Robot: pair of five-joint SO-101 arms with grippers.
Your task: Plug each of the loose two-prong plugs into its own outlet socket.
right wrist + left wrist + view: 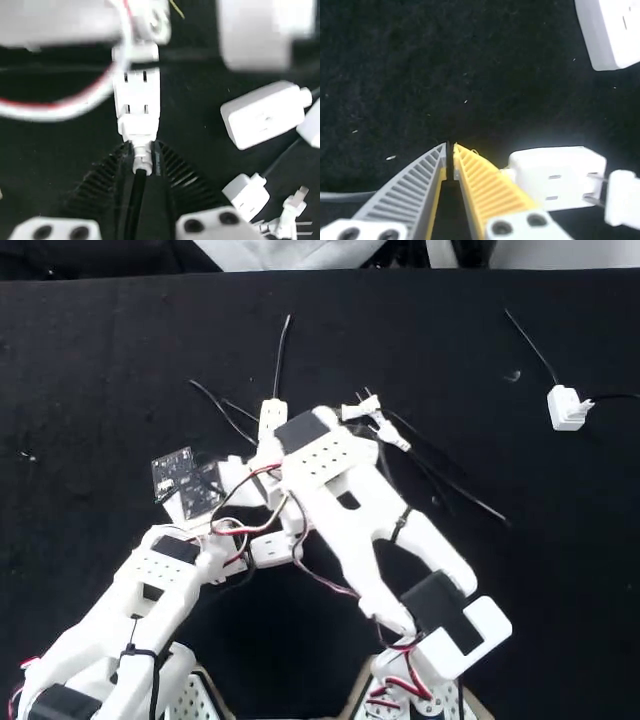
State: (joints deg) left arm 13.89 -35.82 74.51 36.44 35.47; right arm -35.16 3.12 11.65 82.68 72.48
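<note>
right hand (142, 154) on plug (138, 133) at outlet (136, 92)

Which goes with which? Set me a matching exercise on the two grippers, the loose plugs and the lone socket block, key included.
Things:
1. left gripper
2. right gripper
3. loose plugs
4. lone socket block

Descriptions:
a. alone, far from everything else
b. black fingers shut on a white plug
c. grey and yellow fingers, tips together
d. lying unplugged, prongs bare

Pairs: 1-c, 2-b, 3-d, 4-a.
</note>
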